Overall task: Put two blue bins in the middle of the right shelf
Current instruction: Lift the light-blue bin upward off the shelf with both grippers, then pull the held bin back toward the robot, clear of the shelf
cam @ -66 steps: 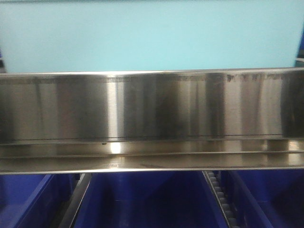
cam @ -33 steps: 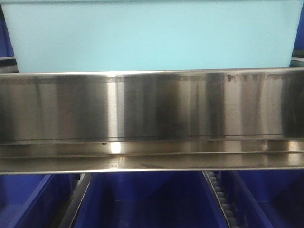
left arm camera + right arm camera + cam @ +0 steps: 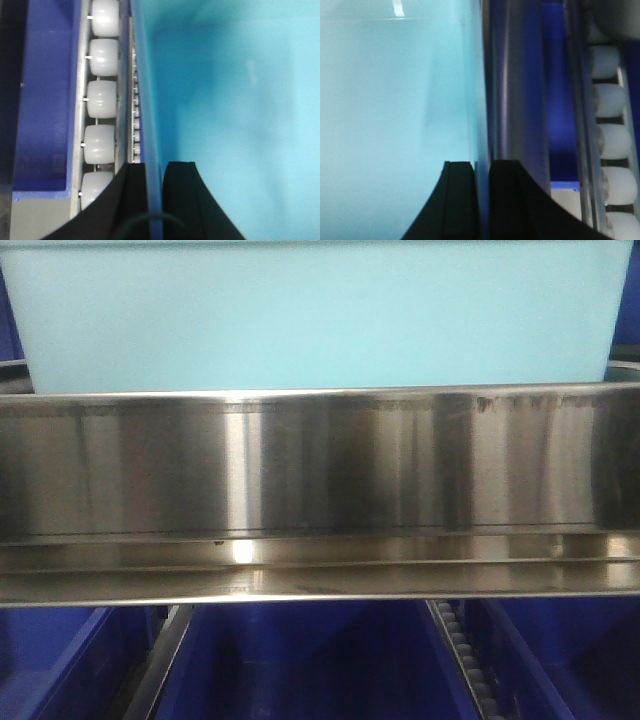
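Blue bin [image 3: 320, 315] sits just above the steel shelf rail [image 3: 320, 470], long axis L-R, btwn both arms. Left claw [image 3: 155, 170] pinches its left wall, right claw [image 3: 481, 167] its right wall; neither nearer.

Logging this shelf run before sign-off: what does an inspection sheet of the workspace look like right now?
Surface: steel shelf rail spans the front view; roller tracks run beside the bin.
Job's things: light blue bin shows above the rail, gripped at both side walls.
Clutter: nothing seen.
Grippers: left gripper and right gripper are each closed on a bin wall, one finger inside, one outside.
Cables: thin wire loop at the left gripper's base.
Surroundings: dark blue bins on the level below.
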Available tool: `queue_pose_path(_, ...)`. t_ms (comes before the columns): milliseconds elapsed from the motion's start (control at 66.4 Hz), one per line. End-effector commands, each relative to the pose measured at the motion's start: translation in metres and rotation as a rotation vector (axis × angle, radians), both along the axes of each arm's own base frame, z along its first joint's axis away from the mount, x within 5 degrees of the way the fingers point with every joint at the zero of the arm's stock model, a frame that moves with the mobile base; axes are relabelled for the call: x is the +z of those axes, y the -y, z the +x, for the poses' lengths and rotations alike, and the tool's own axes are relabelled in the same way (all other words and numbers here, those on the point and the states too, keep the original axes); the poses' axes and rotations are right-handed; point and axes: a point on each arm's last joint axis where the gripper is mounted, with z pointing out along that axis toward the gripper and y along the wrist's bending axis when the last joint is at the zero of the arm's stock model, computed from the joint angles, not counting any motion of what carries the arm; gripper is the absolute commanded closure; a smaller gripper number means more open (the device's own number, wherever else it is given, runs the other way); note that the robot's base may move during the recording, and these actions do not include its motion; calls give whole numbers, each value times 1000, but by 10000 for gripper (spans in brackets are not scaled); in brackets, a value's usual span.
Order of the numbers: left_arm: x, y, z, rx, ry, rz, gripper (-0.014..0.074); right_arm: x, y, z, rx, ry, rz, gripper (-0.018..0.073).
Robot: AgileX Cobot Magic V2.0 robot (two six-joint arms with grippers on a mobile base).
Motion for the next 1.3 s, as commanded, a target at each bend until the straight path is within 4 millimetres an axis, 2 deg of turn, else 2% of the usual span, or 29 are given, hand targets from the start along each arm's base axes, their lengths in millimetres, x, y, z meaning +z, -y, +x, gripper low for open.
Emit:
queue_pose_path(0,5,0,-4,-4,13,-3,708,2,3,0,-3,6,-27,719)
queue_pose_path(151,13,-3,-9,-4,34,-13,708,12,5,-6,-4,34,-17,712)
queue_pose_path(362,38,-7,-27,-15,107,-40,708,36,10,-25,-15,110,18,712)
queue_pose_path(693,92,-15,-59,23,360,-26,708,74,-3,-54,31,324,17,712)
queue_pose_path(904,130,-16,-72,14,496,-56,708,99,-8,-59,49,419,23,712)
queue_pose_path(1115,137,-14,-73,0,544,-47,708,126,-2,-62,16,517,23,712)
queue_pose_path(1281,140,-12,-71,-18,587,-64,708,130,-2,-62,17,537,33,712)
